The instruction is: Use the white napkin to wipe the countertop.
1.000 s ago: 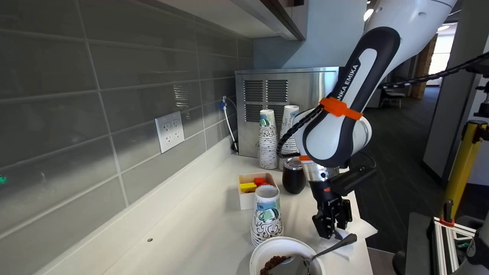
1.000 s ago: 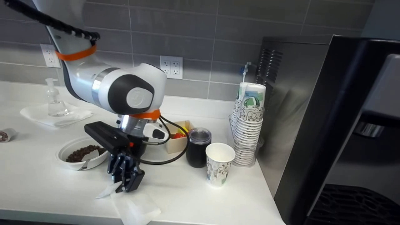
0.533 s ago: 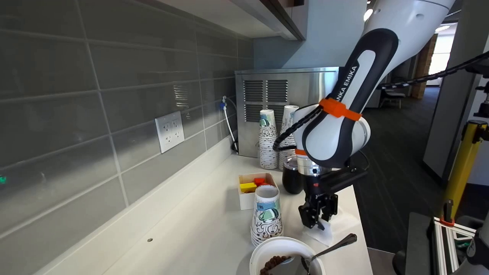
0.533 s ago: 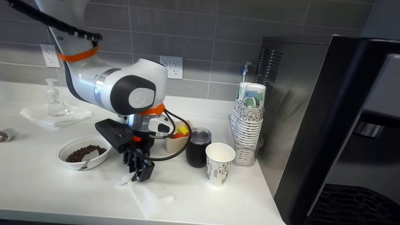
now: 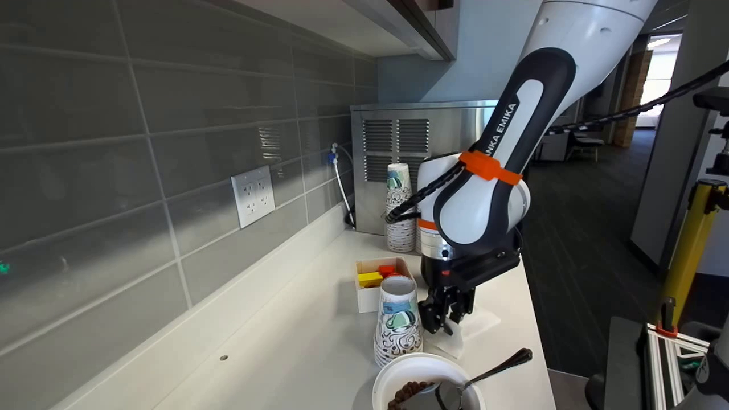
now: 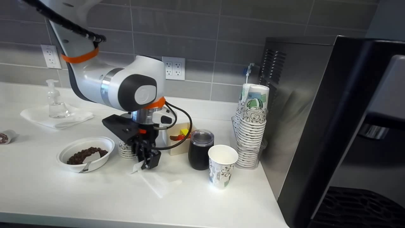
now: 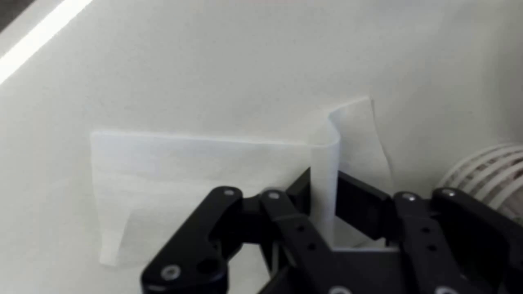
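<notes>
My gripper (image 5: 447,327) is shut on the white napkin (image 5: 481,323), pinching a raised fold. In the wrist view the fold stands between the fingertips (image 7: 324,190). A long flat part of the napkin (image 7: 196,163) lies to the left, with a short end to the right of the fingers. In an exterior view the gripper (image 6: 150,166) is low over the cream countertop (image 6: 196,205), and the napkin (image 6: 159,185) trails on it toward the front. The countertop also fills the wrist view (image 7: 204,73).
A cup stack (image 5: 398,324) stands close beside the gripper. A white bowl (image 5: 380,382) of brown balls has a spoon handle sticking out. A box of blocks (image 6: 177,148), black tumbler (image 6: 201,155), paper cup (image 6: 221,167) and tall cup stacks (image 6: 251,126) stand nearby.
My gripper has moved back from the counter's front edge toward the tiled wall and cup stack, dragging the napkin with it. The bowl, cups and box have not moved.
</notes>
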Tool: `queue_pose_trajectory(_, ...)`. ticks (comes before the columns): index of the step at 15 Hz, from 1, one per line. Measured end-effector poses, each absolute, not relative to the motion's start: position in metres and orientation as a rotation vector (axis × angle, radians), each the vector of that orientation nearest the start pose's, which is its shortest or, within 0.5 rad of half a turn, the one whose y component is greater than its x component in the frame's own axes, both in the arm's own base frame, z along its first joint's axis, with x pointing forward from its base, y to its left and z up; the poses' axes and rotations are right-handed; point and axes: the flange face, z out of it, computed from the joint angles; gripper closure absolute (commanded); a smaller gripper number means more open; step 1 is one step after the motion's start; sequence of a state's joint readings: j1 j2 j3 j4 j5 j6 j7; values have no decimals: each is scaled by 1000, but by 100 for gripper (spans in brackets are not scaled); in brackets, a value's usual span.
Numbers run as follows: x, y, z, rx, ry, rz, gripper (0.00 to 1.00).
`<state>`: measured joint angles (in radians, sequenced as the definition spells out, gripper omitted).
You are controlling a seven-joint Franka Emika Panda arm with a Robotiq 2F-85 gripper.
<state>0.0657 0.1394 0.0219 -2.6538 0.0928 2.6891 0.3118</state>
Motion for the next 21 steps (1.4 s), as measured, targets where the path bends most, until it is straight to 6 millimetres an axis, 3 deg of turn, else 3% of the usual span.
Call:
queue_pose_trajectory(5, 421, 48, 194, -3068, 274, 166, 97)
queue_pose_trajectory(10, 417, 49, 193, -3045, 162, 377, 97)
queue_pose_trajectory(15, 409, 25, 189, -3049, 369, 501, 97)
queue_pose_trajectory(21, 405, -14, 186, -3026, 677, 503, 97)
